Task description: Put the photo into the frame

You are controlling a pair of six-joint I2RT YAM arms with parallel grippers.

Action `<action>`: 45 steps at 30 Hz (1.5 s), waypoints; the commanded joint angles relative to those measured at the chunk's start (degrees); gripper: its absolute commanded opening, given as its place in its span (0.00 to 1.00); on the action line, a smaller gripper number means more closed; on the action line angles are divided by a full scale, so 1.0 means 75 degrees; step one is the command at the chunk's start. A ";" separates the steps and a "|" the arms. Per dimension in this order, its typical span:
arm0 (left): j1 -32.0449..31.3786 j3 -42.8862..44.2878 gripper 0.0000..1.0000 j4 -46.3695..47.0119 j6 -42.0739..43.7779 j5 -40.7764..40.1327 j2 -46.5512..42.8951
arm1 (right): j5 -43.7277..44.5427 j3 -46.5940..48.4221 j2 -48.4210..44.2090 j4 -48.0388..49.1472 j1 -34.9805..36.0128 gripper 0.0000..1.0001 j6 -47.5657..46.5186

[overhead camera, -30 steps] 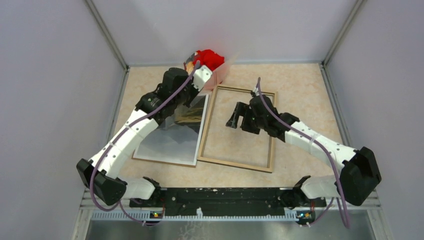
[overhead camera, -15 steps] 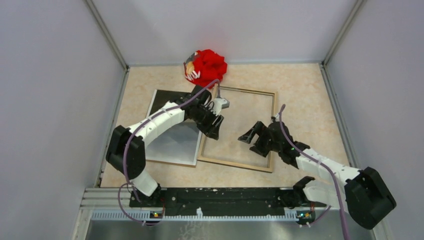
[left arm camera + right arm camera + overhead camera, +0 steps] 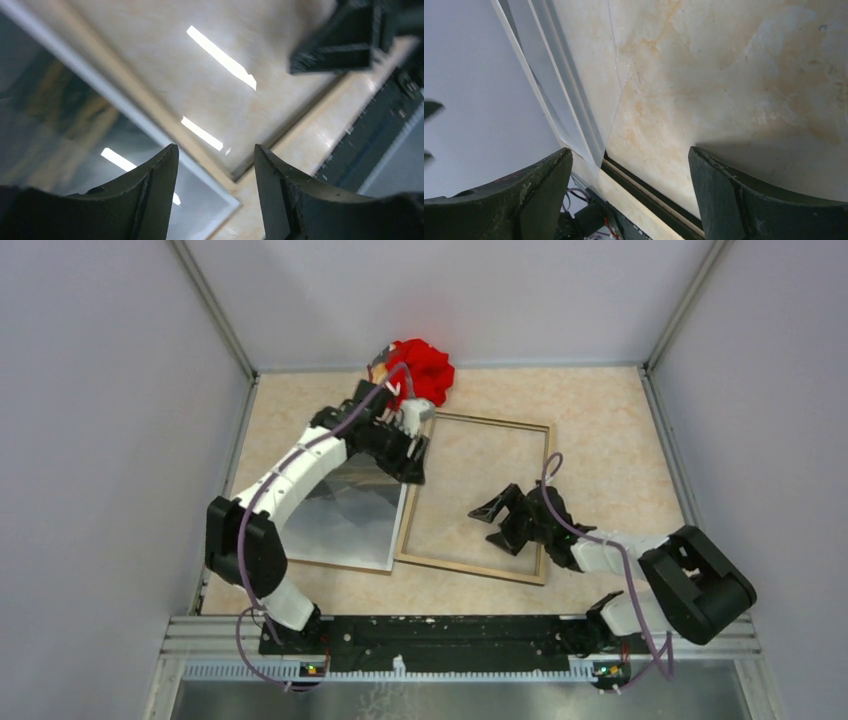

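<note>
Right gripper (image 3: 492, 525): nearest to me, low over the near right part of the frame. The jaws are spread wide with nothing between them. Its own camera shows bare tabletop and a rail of the frame between the two dark fingers (image 3: 744, 200).

Frame (image 3: 460, 568): lying flat on the tabletop (image 3: 600, 440) with its light wood side up, a little skewed. The marbled surface shows through its opening, and there is no print inside.

Photo (image 3: 345, 520): flat and face up on the tabletop, just left of the frame. Its right edge runs alongside the frame's left rail. The grey landscape and thin white border are in plain sight, and it is outside the frame.

Left gripper (image 3: 412, 468): reaching over the far right corner of the photo, above the seam where the photo meets the frame's left rail. The jaws are apart and hold nothing. From its wrist camera the white border (image 3: 150, 132) and the wooden rail (image 3: 115, 90) pass between the fingers (image 3: 155, 195). I cannot tell whether the tips touch anything.

Red cloth bundle (image 3: 425, 368): at the far edge of the tabletop, close behind the left arm's wrist, clear of the frame's far rail.
</note>
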 commanded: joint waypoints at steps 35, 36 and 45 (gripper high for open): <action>0.2817 0.0923 0.51 0.2893 0.1474 -0.3168 0.3189 | 0.2316 -0.0001 0.3645 0.7190 0.0882 0.42 0.1772; 0.2817 0.0850 0.51 0.2884 0.1501 -0.3151 0.3149 | 0.2249 0.0021 0.3597 0.7152 0.0845 0.41 0.1719; 0.2817 0.0351 0.48 0.2415 0.1535 -0.2480 0.2626 | 0.2123 0.0426 0.2402 0.5893 0.0702 0.35 0.0801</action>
